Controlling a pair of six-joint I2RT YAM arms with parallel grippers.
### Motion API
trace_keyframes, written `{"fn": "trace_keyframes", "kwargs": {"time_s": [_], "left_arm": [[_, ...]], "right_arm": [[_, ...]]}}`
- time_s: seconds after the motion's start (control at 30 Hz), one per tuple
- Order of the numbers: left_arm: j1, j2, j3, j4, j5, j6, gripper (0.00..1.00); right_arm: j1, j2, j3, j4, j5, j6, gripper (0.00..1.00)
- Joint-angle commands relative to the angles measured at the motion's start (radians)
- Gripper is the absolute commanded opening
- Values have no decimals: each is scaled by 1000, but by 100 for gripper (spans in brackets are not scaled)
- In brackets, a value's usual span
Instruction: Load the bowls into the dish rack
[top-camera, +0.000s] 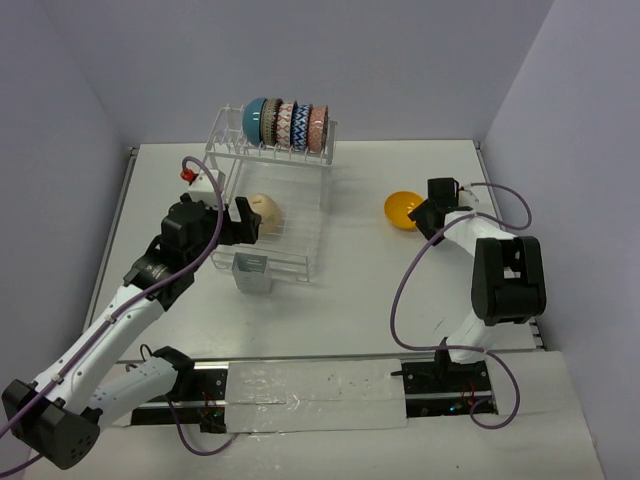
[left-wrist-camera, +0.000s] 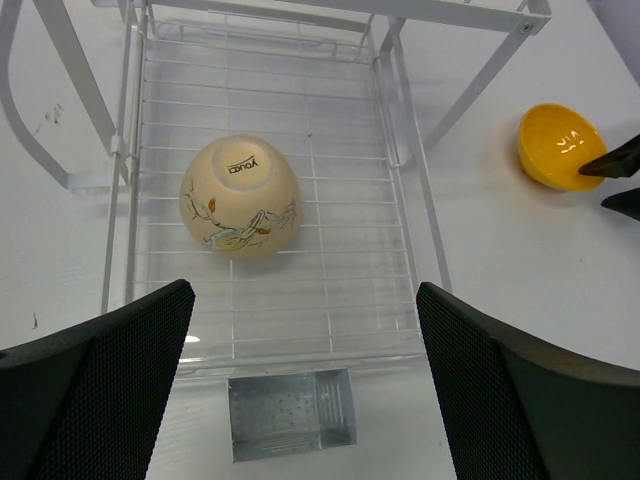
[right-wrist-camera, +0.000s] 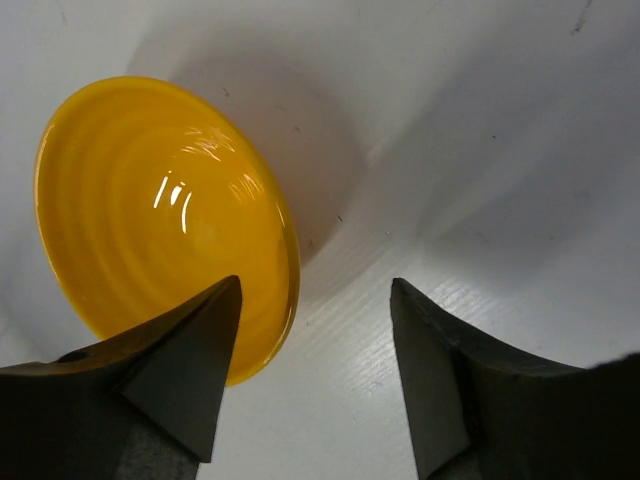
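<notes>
Top view: the dish rack (top-camera: 300, 165) carries a row of bowls (top-camera: 288, 125) on edge in its top tier, and a tan bowl (top-camera: 265, 208) on its lower tier. The orange-yellow bowl (top-camera: 402, 210) sits on the table (top-camera: 350, 300), well to the right of the rack, with the right gripper (top-camera: 425, 215) at it. The left gripper (top-camera: 243, 222) hangs at the rack's left side.

Left wrist: the left gripper (left-wrist-camera: 305, 300) is spread wide and holds nothing. The tan bowl (left-wrist-camera: 240, 195) lies upside down on the rack's wire floor, beyond the grey cutlery cup (left-wrist-camera: 292, 413).

Right wrist: the right gripper (right-wrist-camera: 315, 290) is open astride the yellow bowl's (right-wrist-camera: 160, 220) near rim, not yet pinching. The bowl looks glazed, so it is probably rigid, slick and chippable. A firm pinch low on the rim wall should hold.
</notes>
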Motion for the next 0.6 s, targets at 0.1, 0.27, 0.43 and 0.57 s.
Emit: {"fn": "trace_keyframes", "kwargs": {"time_s": [0.1, 0.27, 0.43, 0.57], "left_arm": [[18, -15, 14, 39, 72, -39, 99], [21, -9, 14, 45, 88, -46, 99], [21, -29, -12, 97, 155, -81, 99], [21, -4, -12, 133, 203, -170, 99]], "right_arm": [[-6, 60, 57, 66, -5, 31, 56], [-6, 75, 60, 72, 15, 28, 42], [-6, 68, 38, 90, 24, 34, 20], [-3, -33, -23, 141, 18, 13, 0]]}}
